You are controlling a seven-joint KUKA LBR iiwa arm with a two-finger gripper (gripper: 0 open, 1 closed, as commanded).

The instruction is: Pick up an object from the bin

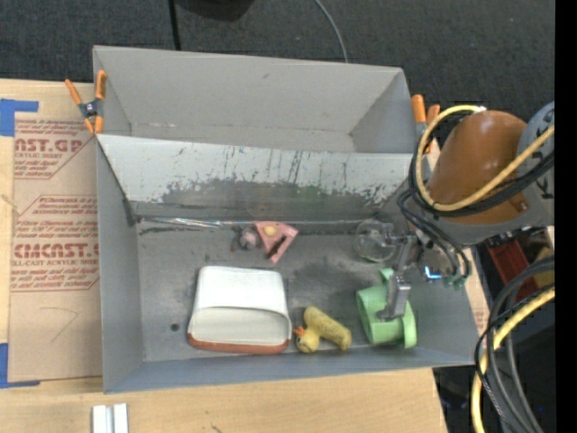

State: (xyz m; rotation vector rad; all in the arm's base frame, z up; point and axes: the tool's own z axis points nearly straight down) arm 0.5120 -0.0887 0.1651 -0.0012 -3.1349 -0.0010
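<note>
Spotted claw down on green plastic piece, front-right corner of bin, beside yellow duck toy. Probably came top-down since walls crowded it. Couldn't tell open or closed, tbh.

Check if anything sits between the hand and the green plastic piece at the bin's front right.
Nothing visible does. The hand is right over the green plastic piece; the yellow toy lies apart to its left in the view, the white box further left.

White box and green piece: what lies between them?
A yellow duck-like toy lies between the white box and the green piece, seen in the camera view.
</note>
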